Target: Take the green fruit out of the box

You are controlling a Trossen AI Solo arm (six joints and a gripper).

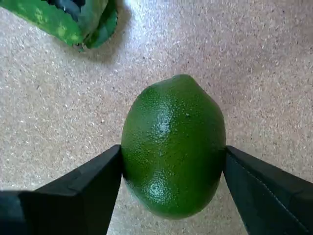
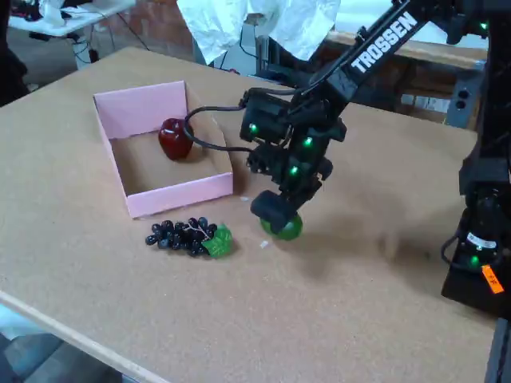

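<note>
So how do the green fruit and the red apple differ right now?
The green fruit is outside the box, over the table, between the gripper's jaws; the red apple sits untouched inside the box. The fruit is glossy green and oval; the apple is dark red and rounder. Both are small.

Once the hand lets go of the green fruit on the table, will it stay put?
Probably not fully: the green fruit is a smooth oval, so it may roll on the flat table. Its glossy skin looks slippery between the hand fingers, so release slowly.
</note>
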